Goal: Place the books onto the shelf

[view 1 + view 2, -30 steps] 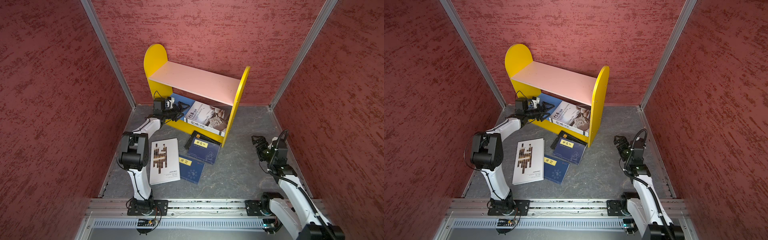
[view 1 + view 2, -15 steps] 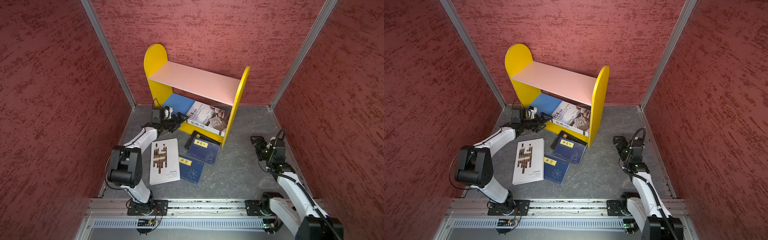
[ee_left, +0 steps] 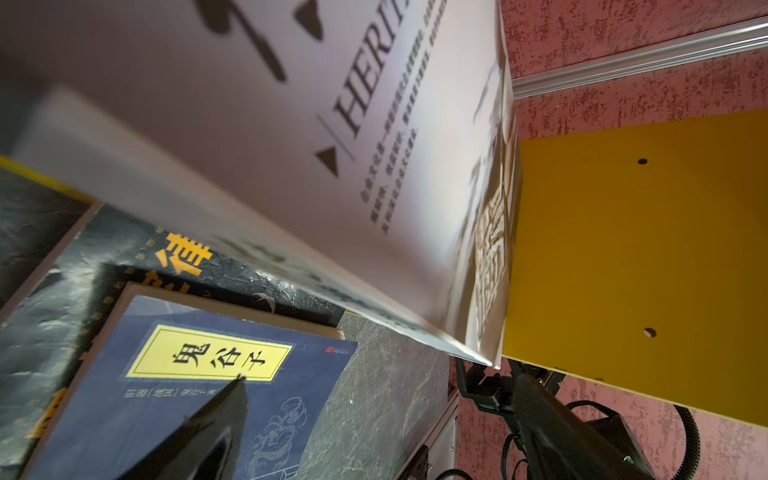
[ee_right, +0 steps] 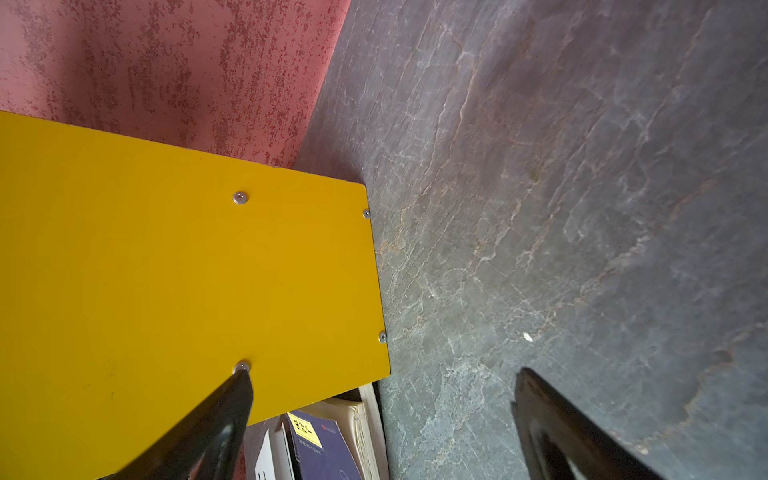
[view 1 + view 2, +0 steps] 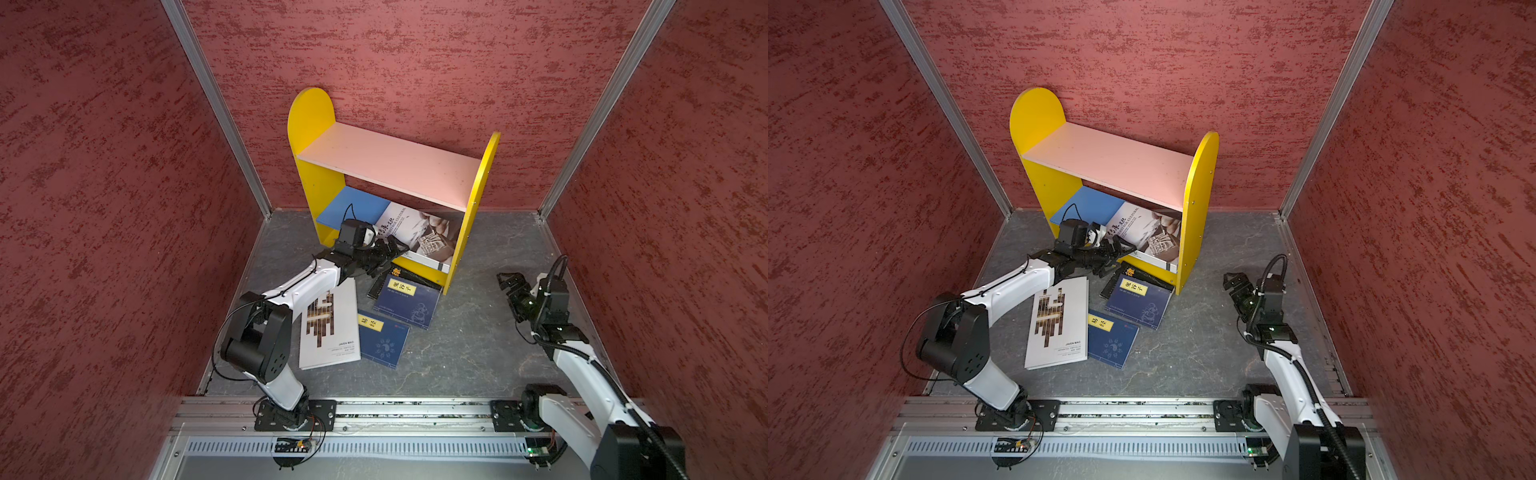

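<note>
Books [image 5: 405, 301] lie flat on the desk [image 5: 478, 332] before the shelf [image 5: 386, 162], just beneath the wide-open, empty left gripper [image 5: 388, 259], one white book [image 5: 424, 232] already on the blue lower board [image 5: 353, 205]; the right gripper [image 5: 510, 282], also wide, stands well apart.

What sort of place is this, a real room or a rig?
Probably a purpose-built robot test cell: red textured panels in aluminium framing box in a grey tabletop, the left arm and right arm are bolted to a front rail, and the only furniture is a small shelf.
</note>
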`<action>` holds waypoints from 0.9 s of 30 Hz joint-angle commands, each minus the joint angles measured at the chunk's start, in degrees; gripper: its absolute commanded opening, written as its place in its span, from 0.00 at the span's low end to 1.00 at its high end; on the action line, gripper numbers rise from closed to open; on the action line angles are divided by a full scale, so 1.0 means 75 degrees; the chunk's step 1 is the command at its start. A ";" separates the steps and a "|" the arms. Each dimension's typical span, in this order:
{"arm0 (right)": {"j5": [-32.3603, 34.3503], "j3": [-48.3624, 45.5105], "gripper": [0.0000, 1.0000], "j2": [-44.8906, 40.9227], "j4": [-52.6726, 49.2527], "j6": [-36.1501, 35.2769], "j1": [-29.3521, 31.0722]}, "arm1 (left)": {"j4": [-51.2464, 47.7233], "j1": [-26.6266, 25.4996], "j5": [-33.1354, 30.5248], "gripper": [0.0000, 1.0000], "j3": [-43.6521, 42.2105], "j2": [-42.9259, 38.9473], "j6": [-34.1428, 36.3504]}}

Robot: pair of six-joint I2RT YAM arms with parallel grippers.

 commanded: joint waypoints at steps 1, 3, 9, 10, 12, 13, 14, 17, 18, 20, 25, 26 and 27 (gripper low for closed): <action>-0.0079 0.0002 0.99 -0.0219 -0.0112 -0.0171 0.0058 | 0.0238 -0.0189 -0.0050 0.99 0.0230 0.0205 -0.0313; -0.0085 -0.0041 0.99 -0.0326 -0.0229 -0.0212 0.0053 | 0.0241 -0.0257 0.0018 0.99 0.0330 0.0272 -0.0294; -0.0009 -0.0108 0.99 -0.0572 -0.0350 -0.0346 0.0050 | 0.0437 -0.0419 0.0119 1.00 0.0526 0.0540 -0.0416; -0.0015 -0.0086 0.99 -0.0572 -0.0355 -0.0379 0.0043 | 0.0517 -0.0447 0.0121 0.99 0.0535 0.0573 -0.0467; -0.0047 -0.0021 0.99 -0.0555 -0.0399 -0.0474 0.0047 | 0.0636 -0.0511 0.0104 0.99 0.0576 0.0642 -0.0544; -0.0054 0.0048 0.99 -0.0541 -0.0454 -0.0549 0.0041 | 0.0611 -0.0539 0.0083 0.99 0.0613 0.0685 -0.0544; -0.0062 0.0086 0.99 -0.0530 -0.0540 -0.0612 0.0046 | 0.0555 -0.0574 0.0072 0.99 0.0686 0.0724 -0.0521; -0.0062 0.0197 0.99 -0.0526 -0.0683 -0.0788 0.0028 | 0.0585 -0.0644 0.0026 0.99 0.0792 0.0774 -0.0512; -0.0071 0.0240 0.99 -0.0530 -0.0716 -0.0839 0.0035 | 0.0631 -0.0679 0.0015 0.99 0.0821 0.0763 -0.0532; -0.0079 0.0324 0.99 -0.0500 -0.0785 -0.0935 0.0041 | 0.0657 -0.0742 -0.0031 0.99 0.0870 0.0751 -0.0525; -0.0108 0.0443 0.99 -0.0422 -0.0915 -0.1101 0.0012 | 0.0203 -0.0848 -0.0161 0.99 0.1115 0.0730 -0.0264; -0.0108 0.0459 0.99 -0.0411 -0.0924 -0.1129 0.0012 | 0.0158 -0.0850 -0.0174 0.99 0.1128 0.0707 -0.0226; -0.0108 0.0489 0.99 -0.0411 -0.0954 -0.1148 0.0011 | 0.0136 -0.0858 -0.0175 0.99 0.1120 0.0682 -0.0195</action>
